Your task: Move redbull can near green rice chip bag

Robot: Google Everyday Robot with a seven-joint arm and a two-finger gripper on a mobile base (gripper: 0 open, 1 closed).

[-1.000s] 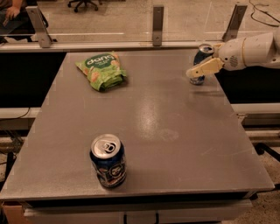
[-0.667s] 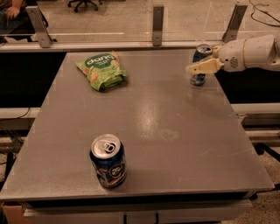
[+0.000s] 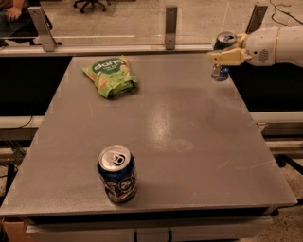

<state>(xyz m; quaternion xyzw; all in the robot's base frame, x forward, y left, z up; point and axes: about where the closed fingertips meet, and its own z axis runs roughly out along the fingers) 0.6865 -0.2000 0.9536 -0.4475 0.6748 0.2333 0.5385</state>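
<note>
Gripper (image 3: 222, 57) at far-right corner, fingers clamped around redbull can (image 3: 221, 72). Can now sits higher than a second ago, apparently off the tabletop (image 3: 189, 142). Carry can begin; bag (image 3: 110, 75) lies well apart, far left.

Grey worktop (image 3: 189, 189), pale sheen near its middle. Near the front, left of centre, a squat dark-blue can (image 3: 117, 174), upright, silver top with pull tab, well apart from all else. Along the far edge, a metal rail (image 3: 118, 49) with upright posts (image 3: 171, 26). Farther off, an office chair base (image 3: 90, 4) on pale floor; far left, part of a seated person (image 3: 12, 12). Far right corner: hand (image 3: 220, 56), clasped on the redbull can (image 3: 220, 72).
</note>
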